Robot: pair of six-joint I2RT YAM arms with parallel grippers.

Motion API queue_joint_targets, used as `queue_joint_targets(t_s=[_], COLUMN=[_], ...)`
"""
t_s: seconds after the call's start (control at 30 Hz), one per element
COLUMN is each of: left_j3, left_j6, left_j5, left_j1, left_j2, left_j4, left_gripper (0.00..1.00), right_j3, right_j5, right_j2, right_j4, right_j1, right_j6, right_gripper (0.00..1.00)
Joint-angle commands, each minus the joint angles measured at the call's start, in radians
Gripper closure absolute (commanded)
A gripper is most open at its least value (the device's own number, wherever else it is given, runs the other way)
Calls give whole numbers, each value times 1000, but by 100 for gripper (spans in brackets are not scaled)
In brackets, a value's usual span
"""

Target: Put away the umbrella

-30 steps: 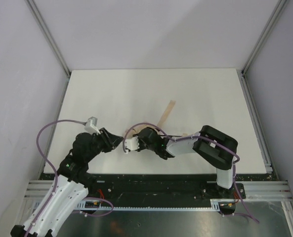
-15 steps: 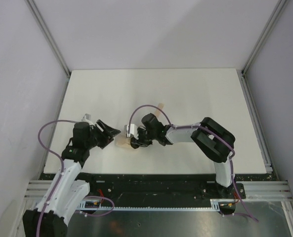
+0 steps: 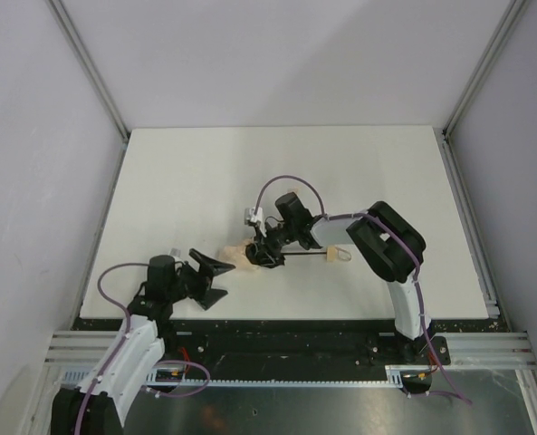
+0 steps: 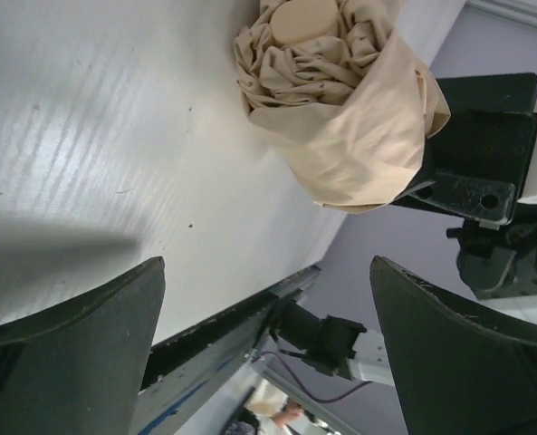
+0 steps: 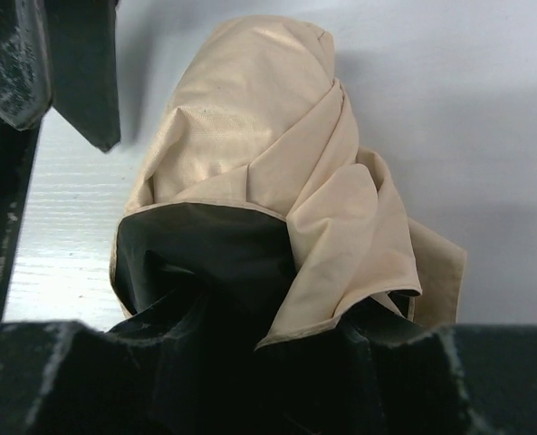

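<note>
The umbrella lies on the white table, its beige canopy bunched at the left end. A thin black shaft runs right to a pale handle. My right gripper is shut on the canopy from above; in the right wrist view the fabric rises out of the dark fingers. My left gripper stands open a little left of the canopy tip, touching nothing. In the left wrist view the bundled canopy sits beyond the spread fingers.
The table's near edge and metal rail run on the near side of the left gripper. Grey walls with aluminium posts close in the left, far and right sides. The right arm's elbow hangs over the table's right half.
My left gripper has opened, let go of the canopy end and moved down and a little nearer. The right gripper has turned almost in place, still holding the canopy.
</note>
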Motion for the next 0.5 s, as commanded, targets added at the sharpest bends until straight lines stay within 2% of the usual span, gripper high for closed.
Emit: queue_joint_targets(t_s=[0.0,0.13,0.3,0.47], left_j3=[-41,-10,58,74], left_j6=[-245,-337,-396,-418], left_j5=[-53,-119,-228,-394], left_j1=[-91,-187,-295,-333], left_j2=[12,171,337,440], left_j4=[272,472,504,521], left_gripper=[1,1,1,1], right_j3=[-91,-91,-95,-95], right_j5=[-21,-28,-38,-69], right_j2=[133,148,148,133], right_j4=[-235,-195,-177,-162], right_j1=[-50,-59,-59,-62], right_j6=[96,114,121,133], right_gripper=[100,100,100,100])
